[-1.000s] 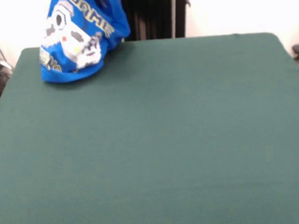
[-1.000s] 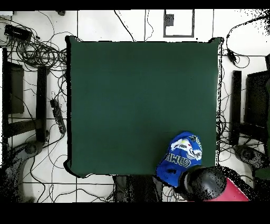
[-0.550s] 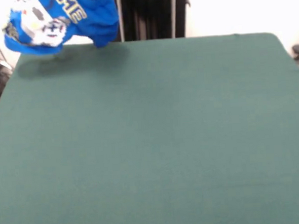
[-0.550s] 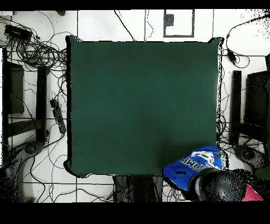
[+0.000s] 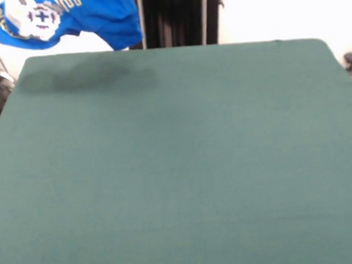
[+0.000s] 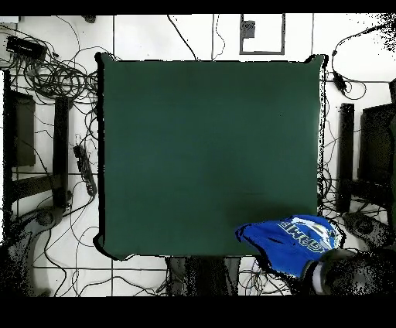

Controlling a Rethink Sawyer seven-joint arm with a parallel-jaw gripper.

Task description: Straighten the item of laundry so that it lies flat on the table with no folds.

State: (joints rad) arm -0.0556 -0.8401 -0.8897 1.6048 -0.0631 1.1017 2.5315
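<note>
Shirt lifted clear of the table, bunched under the arm.

The pincer itself is hidden: in the overhead view only a dark, rounded part of the arm [image 6: 340, 272] shows past the table's corner, so I cannot tell whether the pincer is spread or pinching. Right against that dark mass hangs the bright blue shirt [image 5: 67, 18], crumpled and folded, its white pixel graphic and pale block letters facing outward. From above, the shirt [image 6: 290, 238] spreads away from the arm, overlapping the corner of the dark green table [image 6: 209, 155]. In the front view it floats above the table [image 5: 184, 167] edge, a soft shadow [image 5: 86, 74] lying on the felt just below it.
</note>
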